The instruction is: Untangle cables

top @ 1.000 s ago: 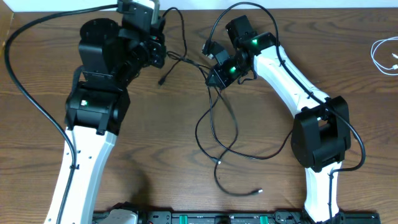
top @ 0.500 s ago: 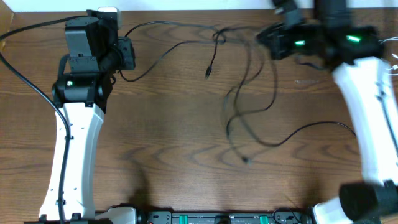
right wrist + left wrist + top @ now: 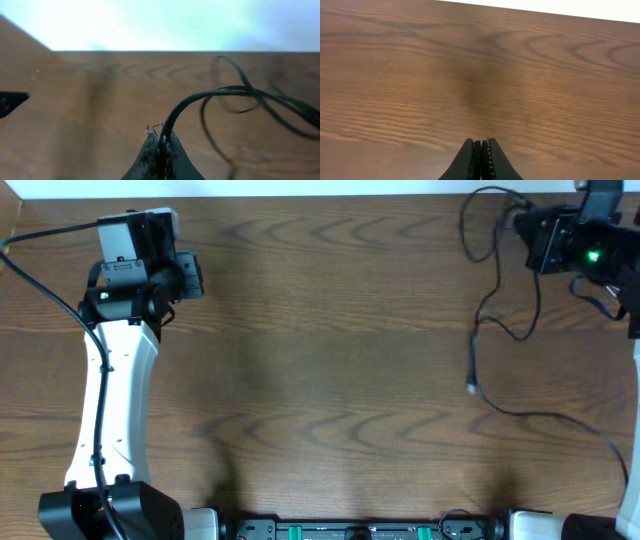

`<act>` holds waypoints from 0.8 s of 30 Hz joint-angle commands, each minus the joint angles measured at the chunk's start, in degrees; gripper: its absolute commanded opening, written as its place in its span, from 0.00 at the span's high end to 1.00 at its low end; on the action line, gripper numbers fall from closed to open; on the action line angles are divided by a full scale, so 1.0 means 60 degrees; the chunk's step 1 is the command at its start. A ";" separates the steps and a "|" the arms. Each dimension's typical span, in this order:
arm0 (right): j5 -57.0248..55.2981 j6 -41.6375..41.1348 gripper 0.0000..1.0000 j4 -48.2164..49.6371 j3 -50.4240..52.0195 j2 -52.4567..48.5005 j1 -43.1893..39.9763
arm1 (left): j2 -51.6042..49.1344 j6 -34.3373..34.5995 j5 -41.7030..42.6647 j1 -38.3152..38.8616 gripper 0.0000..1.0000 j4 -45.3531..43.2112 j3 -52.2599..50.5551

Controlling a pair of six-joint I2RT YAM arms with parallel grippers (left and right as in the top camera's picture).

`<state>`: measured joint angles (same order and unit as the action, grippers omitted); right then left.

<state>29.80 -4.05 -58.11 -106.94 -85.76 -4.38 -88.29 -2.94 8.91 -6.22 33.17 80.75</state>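
Observation:
My right gripper is at the table's far right corner, shut on a black cable that rises from between its fingers and arcs right. In the overhead view the black cables dangle from it in thin loops. One plug end rests near the wood, and a strand trails toward the right edge. More blurred loops cross the right wrist view. My left gripper is at the far left, shut with nothing between its fingers, over bare wood.
The brown wooden table fills the view, with a white wall along its back edge. The left arm's own thick black wire curves past its left side. A black equipment rail runs along the front edge.
Both arms have swung apart from the middle. The black cables have left the left gripper and travelled to the far right with the right gripper. The left gripper now has nothing in it.

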 commanded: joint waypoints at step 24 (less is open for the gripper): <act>0.0204 -0.1115 0.99 0.0973 -0.0102 -0.1909 0.2838 | -0.0040 0.0018 0.6583 0.2320 0.35 -0.0521 0.0076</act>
<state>31.18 -9.67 -52.10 -106.91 -96.95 12.21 -88.29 -2.76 47.72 5.58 31.03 80.75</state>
